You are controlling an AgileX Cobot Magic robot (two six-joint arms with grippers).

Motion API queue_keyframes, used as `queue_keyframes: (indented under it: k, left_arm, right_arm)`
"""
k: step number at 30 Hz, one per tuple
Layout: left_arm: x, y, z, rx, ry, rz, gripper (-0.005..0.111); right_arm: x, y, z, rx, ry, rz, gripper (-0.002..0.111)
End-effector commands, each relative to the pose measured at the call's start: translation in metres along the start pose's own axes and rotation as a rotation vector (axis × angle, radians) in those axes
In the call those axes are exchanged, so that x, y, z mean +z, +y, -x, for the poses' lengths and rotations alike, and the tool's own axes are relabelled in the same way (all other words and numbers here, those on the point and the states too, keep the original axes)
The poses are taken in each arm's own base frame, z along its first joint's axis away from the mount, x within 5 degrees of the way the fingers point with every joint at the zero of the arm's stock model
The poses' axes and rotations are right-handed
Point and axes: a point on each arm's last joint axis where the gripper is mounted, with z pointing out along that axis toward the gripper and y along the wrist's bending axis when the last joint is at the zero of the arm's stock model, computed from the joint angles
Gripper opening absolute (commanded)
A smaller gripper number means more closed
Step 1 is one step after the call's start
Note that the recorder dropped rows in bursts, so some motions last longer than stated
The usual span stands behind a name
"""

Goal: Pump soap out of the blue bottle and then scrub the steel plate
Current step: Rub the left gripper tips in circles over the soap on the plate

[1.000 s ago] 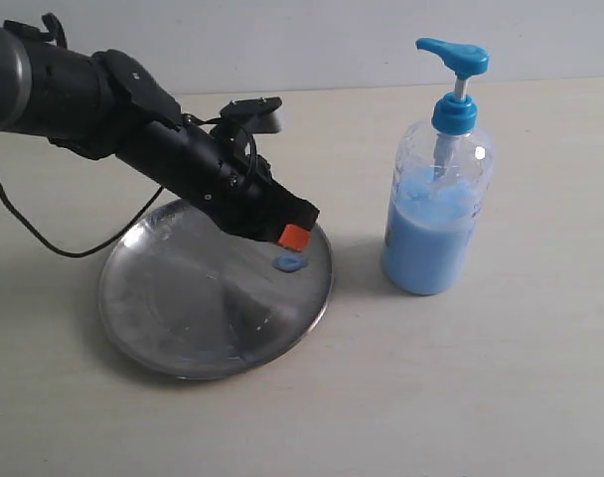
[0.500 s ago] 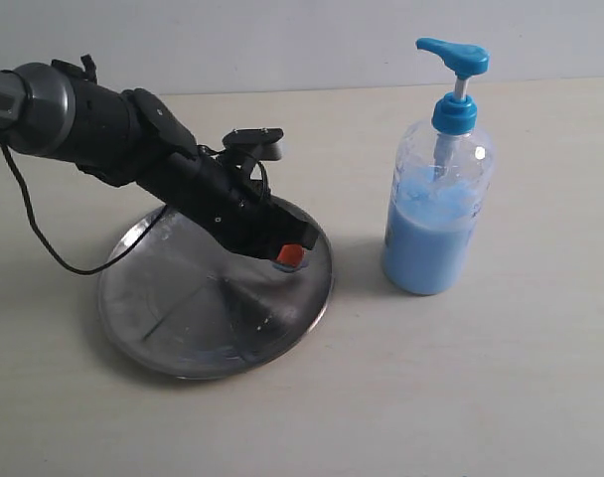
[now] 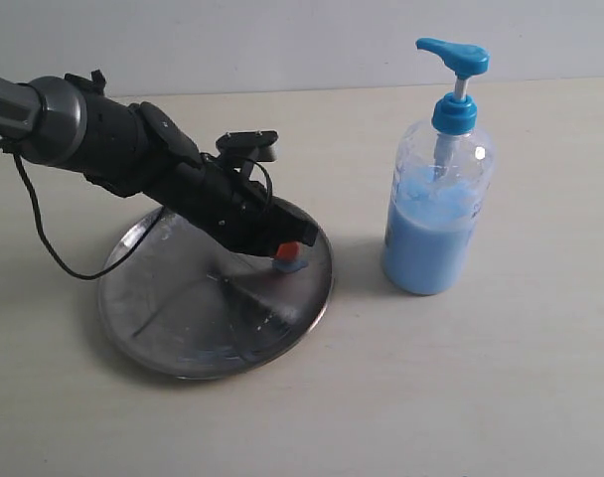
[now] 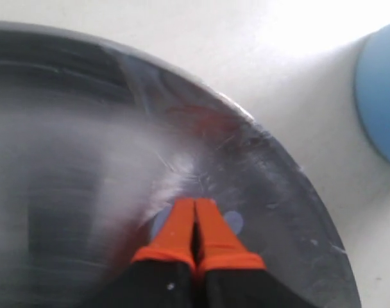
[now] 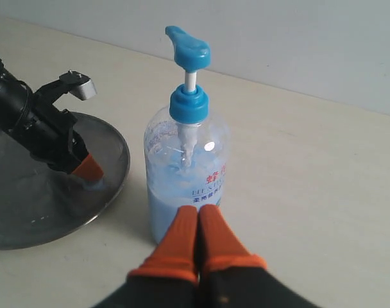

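A pale table (image 3: 501, 378) holds a round steel plate (image 3: 173, 318) on the left and an upright blue bottle (image 3: 436, 219) near it on the right. The left gripper (image 4: 195, 206), fingers together, presses on the plate by its right rim. The right gripper (image 5: 198, 215), fingers together and empty, points at the bottle. A small soap (image 3: 292, 265) blob lies under the left tips.

Upright blue bottle (image 3: 438, 214), soap (image 3: 291, 265) on steel plate (image 3: 168, 323)

Lab-like bench, beige tabletop (image 3: 501, 397), plain pale wall (image 3: 282, 40), cabled robot arm (image 3: 113, 149)
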Motion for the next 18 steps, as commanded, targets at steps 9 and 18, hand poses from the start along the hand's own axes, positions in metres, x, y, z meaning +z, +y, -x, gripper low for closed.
queue_keyframes:
  k: [9,18]
  left_arm:
    - [0.0,0.0,-0.001,0.06,0.029,0.018,0.0]
    - [-0.001,-0.003,-0.013,0.123,0.155,-0.026,0.0]
  right_arm:
    - [0.0,0.0,-0.001,0.001,-0.014,0.006,0.0]
    - [0.0,0.001,-0.001,0.007,-0.013,0.01,0.0]
